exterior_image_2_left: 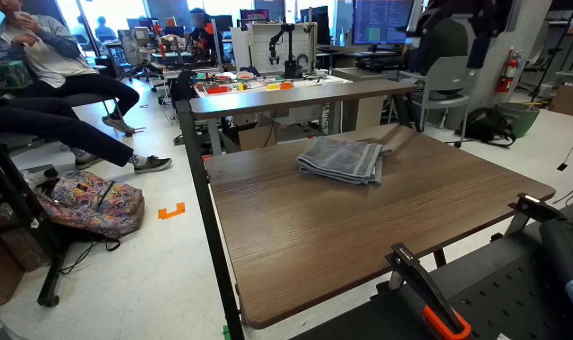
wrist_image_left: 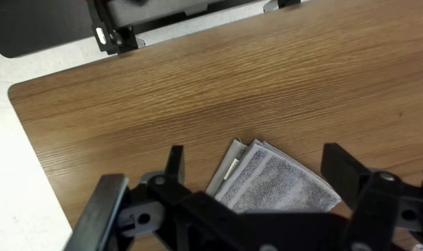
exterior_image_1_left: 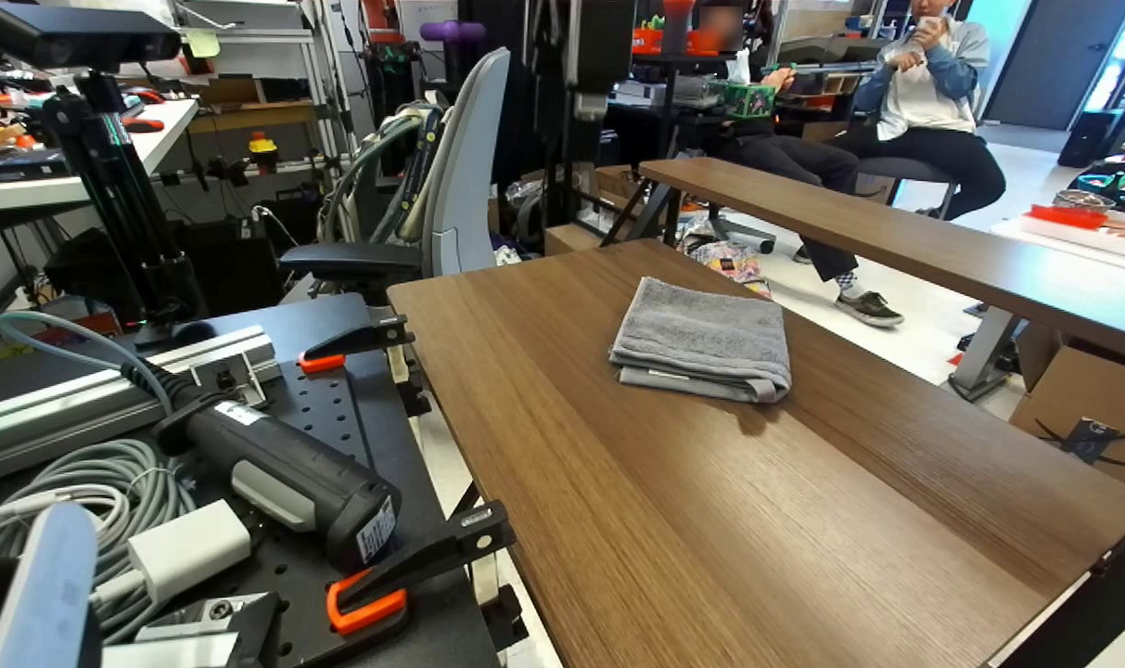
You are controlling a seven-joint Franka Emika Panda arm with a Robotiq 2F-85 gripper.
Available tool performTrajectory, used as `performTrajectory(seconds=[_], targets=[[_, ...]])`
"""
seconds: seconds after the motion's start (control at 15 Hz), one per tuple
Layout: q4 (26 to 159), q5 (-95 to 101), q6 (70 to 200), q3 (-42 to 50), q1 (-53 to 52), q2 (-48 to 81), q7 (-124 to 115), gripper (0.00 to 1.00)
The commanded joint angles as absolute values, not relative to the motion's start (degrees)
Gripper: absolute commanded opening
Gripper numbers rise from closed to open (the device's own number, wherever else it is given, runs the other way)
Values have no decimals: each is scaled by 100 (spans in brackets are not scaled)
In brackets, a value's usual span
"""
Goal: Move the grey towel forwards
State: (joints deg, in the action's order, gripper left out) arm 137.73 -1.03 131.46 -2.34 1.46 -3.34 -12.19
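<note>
The grey towel [exterior_image_1_left: 706, 336] lies folded and flat on the brown wooden table [exterior_image_1_left: 543, 408]. It also shows in an exterior view [exterior_image_2_left: 340, 159], on the same table [exterior_image_2_left: 314, 226]. In the wrist view, one corner and several layers of the towel [wrist_image_left: 277, 181] show between the fingers, with a small white label at one edge. The rest of it is hidden behind the gripper body. My gripper [wrist_image_left: 255, 155] is open, with its two fingers wide apart. It appears above the towel and holds nothing. I cannot clearly make out the gripper in the exterior views.
A raised wooden shelf [exterior_image_1_left: 859, 223] runs along one long side of the table. A black perforated board [exterior_image_1_left: 330, 408] with clamps [exterior_image_1_left: 423, 566], a black handheld tool [exterior_image_1_left: 284, 473] and cables adjoins the opposite side. A black post [exterior_image_2_left: 210, 222] stands at one table end. People sit beyond.
</note>
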Motion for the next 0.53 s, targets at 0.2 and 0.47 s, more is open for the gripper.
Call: performTrajectory(seconds=[0.2, 0.47], targets=[[12712, -69, 14417, -166, -167, 1433, -2129, 100], [12039, -25, 14815, 21, -377, 2320, -2463, 100]])
